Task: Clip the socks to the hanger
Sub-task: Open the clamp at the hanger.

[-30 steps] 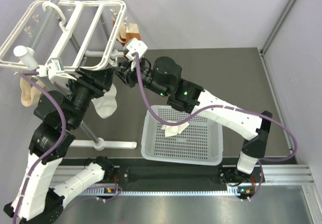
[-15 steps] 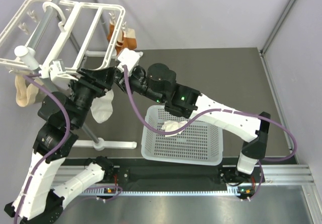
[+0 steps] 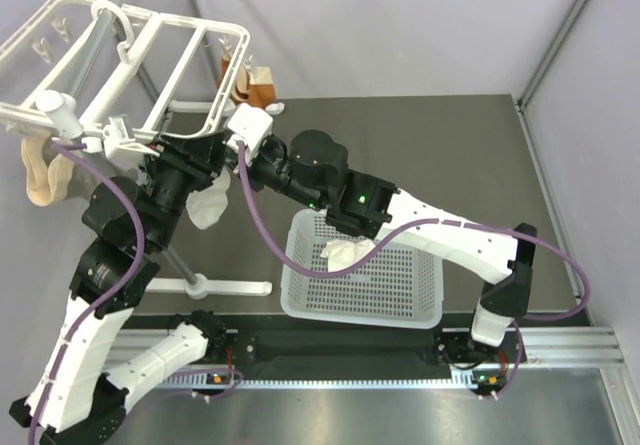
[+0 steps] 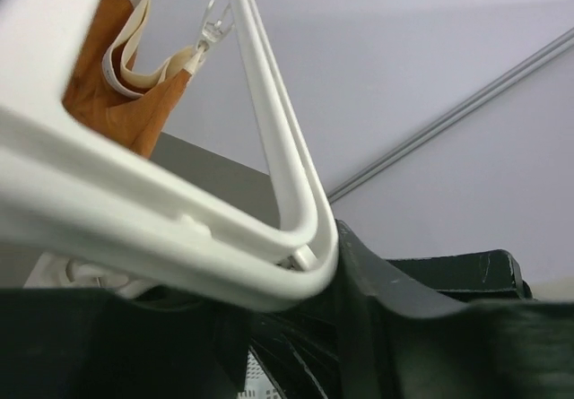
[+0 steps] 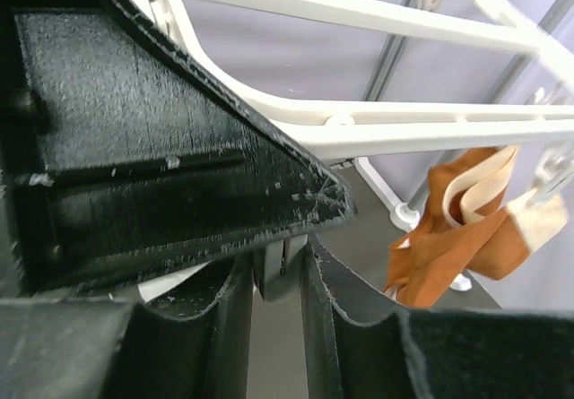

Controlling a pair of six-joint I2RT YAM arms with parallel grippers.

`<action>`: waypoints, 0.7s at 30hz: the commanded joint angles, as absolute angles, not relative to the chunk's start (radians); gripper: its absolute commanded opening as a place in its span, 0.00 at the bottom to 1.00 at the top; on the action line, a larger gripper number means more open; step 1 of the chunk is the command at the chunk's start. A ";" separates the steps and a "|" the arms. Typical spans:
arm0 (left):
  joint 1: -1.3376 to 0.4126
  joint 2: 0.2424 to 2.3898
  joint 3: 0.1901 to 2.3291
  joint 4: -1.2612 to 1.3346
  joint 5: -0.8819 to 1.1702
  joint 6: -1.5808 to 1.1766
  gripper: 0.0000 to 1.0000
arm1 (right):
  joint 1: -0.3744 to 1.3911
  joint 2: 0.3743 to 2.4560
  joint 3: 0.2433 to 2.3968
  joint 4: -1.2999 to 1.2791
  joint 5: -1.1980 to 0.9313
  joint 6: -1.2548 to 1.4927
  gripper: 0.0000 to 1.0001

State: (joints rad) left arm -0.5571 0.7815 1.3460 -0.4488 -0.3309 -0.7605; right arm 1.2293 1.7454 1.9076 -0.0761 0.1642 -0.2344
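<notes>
We are looking at both arms reaching up to the near corner of the hanger (image 4: 152, 233), which is standing tilted on its pole (image 3: 172, 260) at the far left of the table (image 3: 440, 155). One white sock (image 3: 208, 205) is hanging in the air right under the left gripper (image 3: 195, 155). Its top end is running out of sight beneath that gripper and the hanger's corner. We cannot tell whether the left gripper is clamping the sock or standing released. In its wrist view the hanger's rounded corner is filling the space just above the fingers, and only a sliver of white is peeking out under the frame.

The right gripper (image 5: 280, 269) is reaching in from the right, just beside the left one. Its fingers (image 5: 336, 318) are clenching close together on a small grey piece (image 5: 273, 278); we cannot tell what that piece is.

The second sock (image 3: 345, 255) is lying crumpled in the basket (image 3: 400, 285), well apart from the hanger. Orange socks (image 5: 448, 229) are hanging from the hanger's far edge, and a beige sock (image 3: 40, 170) is hanging off its left edge.
</notes>
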 commanded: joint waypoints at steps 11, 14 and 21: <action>-0.554 0.782 1.391 -0.452 -0.367 -0.718 0.00 | 1.266 1.608 1.774 -0.078 0.290 -0.221 0.75; -0.554 0.778 1.391 -0.454 -0.368 -0.713 0.00 | 1.266 1.493 1.621 -0.075 0.368 -0.207 0.84; -0.555 0.762 1.382 -0.459 -0.357 -0.721 0.00 | 1.235 1.158 1.269 -0.124 0.465 -0.066 0.84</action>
State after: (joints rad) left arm -0.5541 0.7784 1.3617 -0.4576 -0.3645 -0.7376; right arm 1.2461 1.2987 1.3533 -0.1150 0.3908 -0.1635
